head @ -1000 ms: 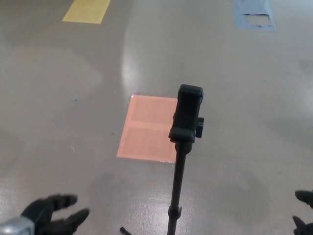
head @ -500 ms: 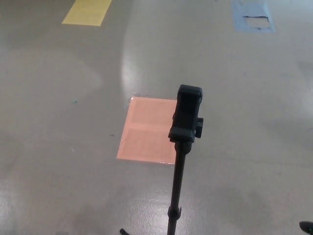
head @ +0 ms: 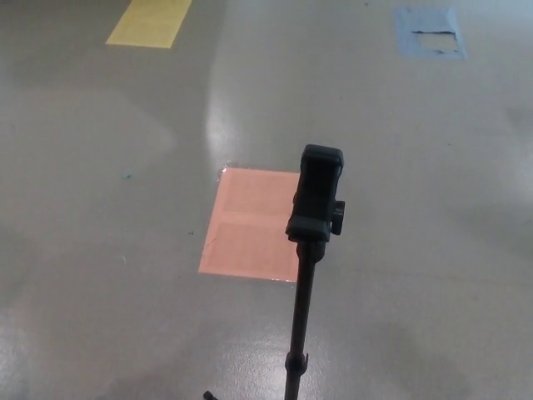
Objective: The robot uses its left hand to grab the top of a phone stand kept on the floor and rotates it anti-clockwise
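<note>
A black phone stand [head: 301,308] rises upright from the floor in the lower middle of the head view. Its clamp head [head: 317,193] sits at the top of a thin pole, with a small knob on its right side. One foot of the stand's base [head: 210,395] shows at the bottom edge. No phone is in the clamp. Neither of my hands shows in the picture.
An orange-pink square patch [head: 252,222] lies on the grey glossy floor just behind the stand. A yellow patch [head: 148,22] is at the far left and a blue patch [head: 428,32] at the far right.
My left hand dropped out of the picture at the bottom left, and my right hand left at the bottom right. The stand has not moved.
</note>
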